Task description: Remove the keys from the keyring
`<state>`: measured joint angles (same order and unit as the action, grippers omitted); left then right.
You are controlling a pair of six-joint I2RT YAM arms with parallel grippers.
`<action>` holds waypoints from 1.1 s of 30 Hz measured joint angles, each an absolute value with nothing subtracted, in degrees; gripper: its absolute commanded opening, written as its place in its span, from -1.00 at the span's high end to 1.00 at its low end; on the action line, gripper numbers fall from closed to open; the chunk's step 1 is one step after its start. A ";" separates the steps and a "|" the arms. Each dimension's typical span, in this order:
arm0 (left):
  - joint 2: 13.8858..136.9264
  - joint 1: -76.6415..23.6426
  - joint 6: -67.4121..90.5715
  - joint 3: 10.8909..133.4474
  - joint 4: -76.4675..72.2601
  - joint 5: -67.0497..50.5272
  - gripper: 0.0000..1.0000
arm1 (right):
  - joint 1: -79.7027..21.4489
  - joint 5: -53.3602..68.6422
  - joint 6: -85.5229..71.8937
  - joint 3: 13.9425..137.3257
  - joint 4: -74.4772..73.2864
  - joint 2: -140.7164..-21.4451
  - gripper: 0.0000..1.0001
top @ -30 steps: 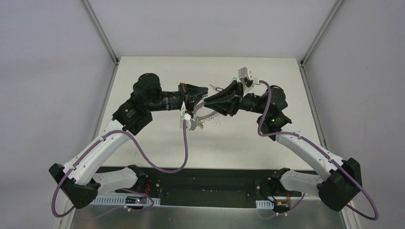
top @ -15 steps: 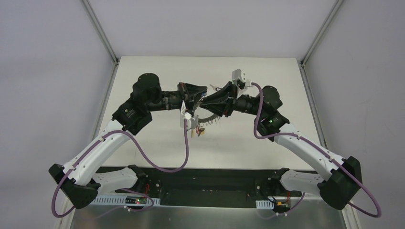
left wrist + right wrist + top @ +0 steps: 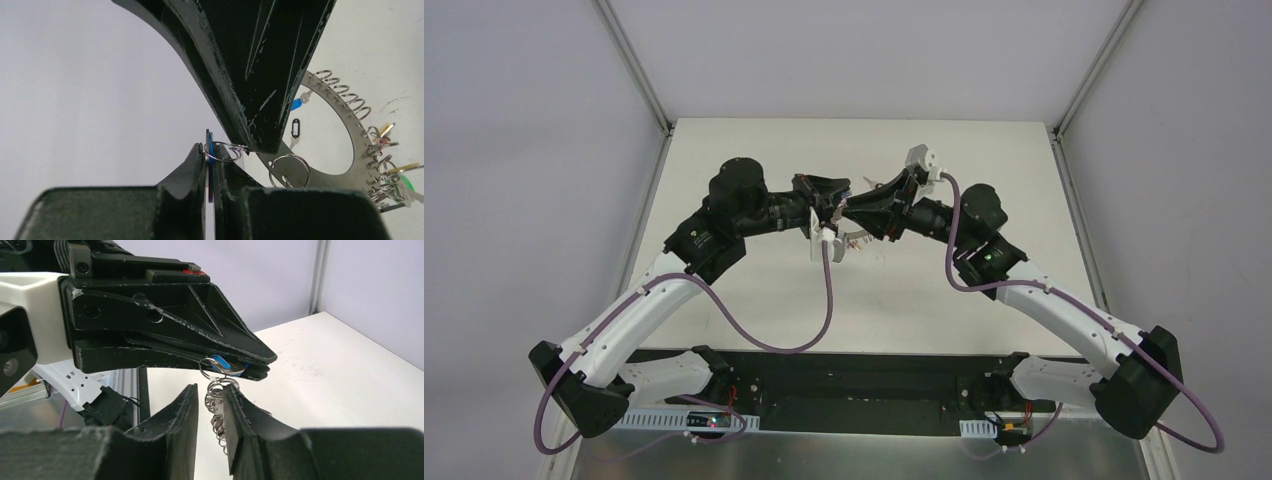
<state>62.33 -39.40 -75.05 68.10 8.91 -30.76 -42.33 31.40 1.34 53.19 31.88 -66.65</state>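
Left wrist view first: the left jaws are clenched, their fingers (image 3: 192, 167) pinching the blue key tag (image 3: 210, 167) edge-on. That tag's small split ring (image 3: 226, 151) pokes out from the tips toward the black finger of the right arm, which comes down from above. Behind them the keyring (image 3: 336, 109) is held up off the bench (image 3: 904, 300), its rim lined with little wire loops.

On the right wrist view, the right jaws stand parted, their fingers (image 3: 182, 427) on either side of the keyring's edge-on stack of loops. I see a gap between one finger and the loops, so I judge they are straddling the ring rather than gripping it. The ring looks to hang below the pinched tag, though I cannot tell for sure what carries it.

As for progress, I read this as partly done. One key is being worked off, and I cannot tell whether its split ring has cleared the keyring. Another blue-tagged key (image 3: 296, 104) and a black-tagged one (image 3: 295, 127) lie loose on the bench, while a cluster of keys (image 3: 387, 162) with orange, yellow and green tags remains threaded, so some of the removals are left.
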 measured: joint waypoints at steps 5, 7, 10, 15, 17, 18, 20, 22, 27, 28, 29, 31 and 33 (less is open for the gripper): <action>61.89 -39.40 -74.04 66.83 9.56 -28.95 1.00 | -42.37 28.29 2.68 50.68 31.64 -64.77 0.29; 61.43 -39.42 -73.95 66.35 10.22 -28.53 1.00 | -42.39 27.64 3.25 49.89 31.40 -64.18 0.25; 60.62 -39.42 -73.87 65.95 10.37 -28.03 1.00 | -42.44 27.24 4.01 48.82 31.03 -63.33 0.23; 59.99 -39.44 -73.80 65.95 10.37 -27.88 1.00 | -43.62 27.20 5.85 47.24 30.98 -62.39 0.23; 59.96 -39.44 -73.69 65.95 10.37 -27.83 1.00 | -44.64 26.89 6.92 46.87 30.96 -62.37 0.23; 59.96 -39.44 -73.65 65.93 10.41 -27.81 1.00 | -45.06 26.61 7.35 46.72 31.03 -62.37 0.23; 59.94 -39.44 -73.63 65.78 10.52 -27.79 1.00 | -46.04 25.82 8.45 46.35 31.51 -62.37 0.22; 59.94 -39.44 -73.60 65.71 10.70 -27.79 1.00 | -46.81 25.17 9.39 46.13 31.83 -62.39 0.22; 59.94 -39.44 -73.60 65.71 11.11 -27.79 1.00 | -47.70 24.08 10.61 46.26 32.75 -63.00 0.22; 59.94 -39.44 -73.63 65.71 11.14 -27.79 1.00 | -47.90 23.75 10.79 46.41 32.80 -63.33 0.21; 59.94 -39.44 -73.63 65.71 11.14 -27.79 1.00 | -48.05 23.31 10.90 46.63 32.80 -63.72 0.22; 59.94 -39.44 -73.63 65.71 11.16 -27.79 1.00 | -48.40 22.68 11.09 47.05 32.80 -64.40 0.22; 59.96 -39.44 -73.63 65.71 11.27 -27.79 1.00 | -48.73 22.04 11.25 47.53 32.80 -65.04 0.21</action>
<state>59.96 -39.44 -73.63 65.71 11.27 -27.79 -48.73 22.04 11.25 47.53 32.80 -65.04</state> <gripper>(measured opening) 0.051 0.391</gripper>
